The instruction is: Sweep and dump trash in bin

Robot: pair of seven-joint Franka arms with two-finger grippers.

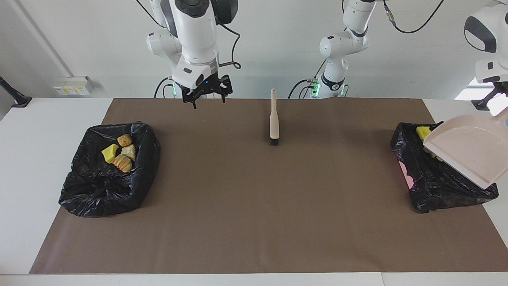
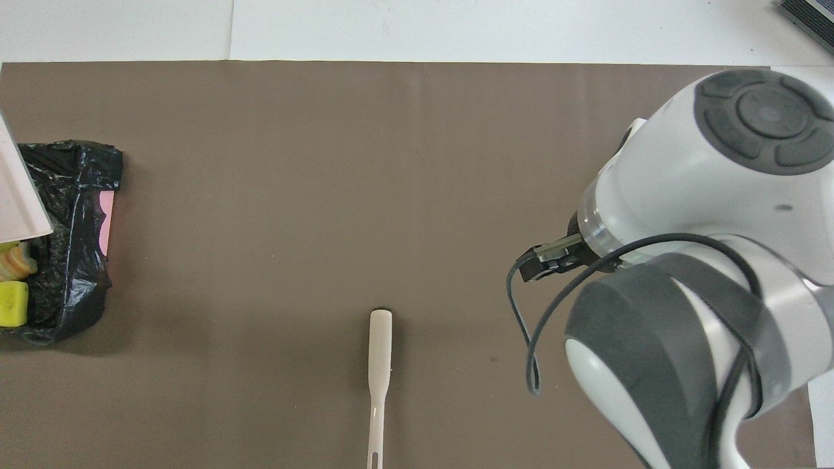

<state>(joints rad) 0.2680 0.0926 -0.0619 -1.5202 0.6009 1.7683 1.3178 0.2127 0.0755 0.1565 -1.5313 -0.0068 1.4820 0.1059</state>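
Brown matting (image 1: 254, 206) is covering the white surface (image 1: 47, 119). Trash is sitting in two black bin bags: four pieces (image 1: 119, 153) in the bag (image 1: 107, 174) at the right arm's end, and yellow and tan pieces (image 2: 13, 286) in the bag (image 1: 440, 182) at the left arm's end, partly hidden under the dustpan. One tan chunk in the bag at the right arm's end is showing a clear long axis. The pink dustpan (image 1: 468, 151) is hanging tilted over the left arm's bag, mouth edge lowest; the left claw is clenching its handle out of frame. The brush (image 1: 274, 121) is lying flat mid-mat, handle pointing toward the robots, bristles away. The right claw (image 1: 207, 92) is hovering released over the mat's robot-side edge, between brush and bag.
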